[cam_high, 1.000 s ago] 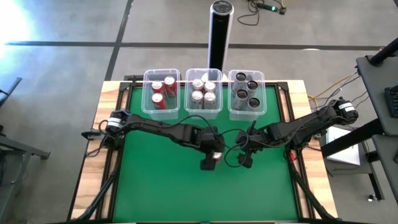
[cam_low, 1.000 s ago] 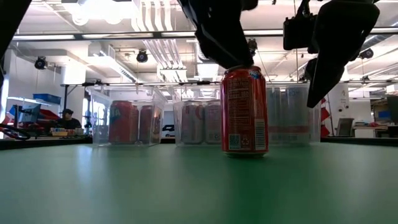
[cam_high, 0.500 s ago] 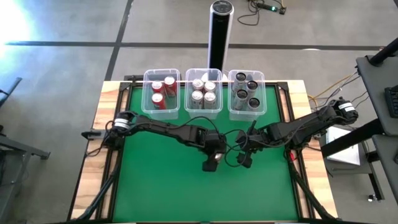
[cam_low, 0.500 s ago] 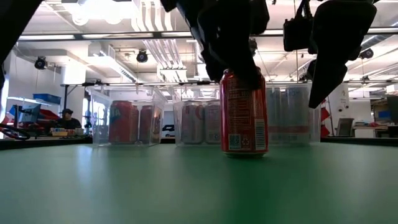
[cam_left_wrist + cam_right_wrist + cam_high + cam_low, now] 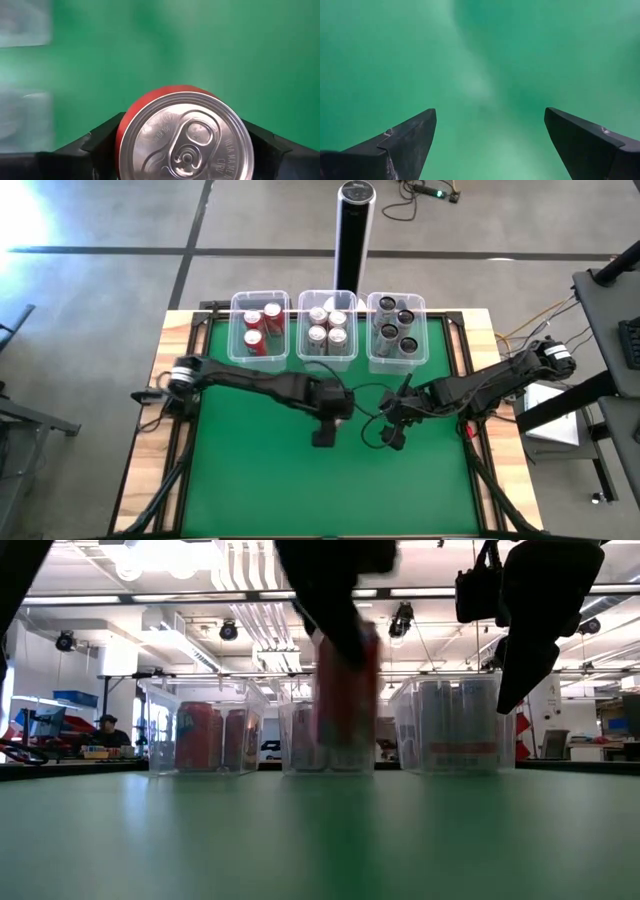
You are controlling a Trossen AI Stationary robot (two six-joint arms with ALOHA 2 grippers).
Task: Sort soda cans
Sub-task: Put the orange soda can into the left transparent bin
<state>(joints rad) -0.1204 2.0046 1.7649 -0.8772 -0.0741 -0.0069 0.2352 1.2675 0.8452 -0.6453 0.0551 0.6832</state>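
Item: left gripper (image 5: 324,437), near table centre, fingers pinched on either side of a red soda can (image 5: 182,132); the left wrist view shows the can's silver top and pull tab end-on between the two dark fingers, the grip taken just under the rim, probably so the can stays upright for carrying. The low view alone shows this can (image 5: 346,705) off the green table (image 5: 250,480), hanging upright and blurred under the arm; the high view hides the can beneath the gripper. Item: three clear tubs in a row at twelve o'clock on the table. Left tub (image 5: 236,330) holds red cans (image 5: 252,338); middle tub (image 5: 303,330) holds silver cans (image 5: 318,334); right tub (image 5: 372,332) holds dark grey cans (image 5: 389,332). The colours are already kept apart, so the held red can most likely belongs in the left tub, at about eleven o'clock from the gripper. The high view gives tops and colours; the low view shows only the cans' sides through the tub walls. Item: right gripper (image 5: 393,438), at three o'clock from the left one, fingers spread wide over bare green, holding nothing, apparently waiting. Its wrist view confirms the gap, which the high view cannot resolve.
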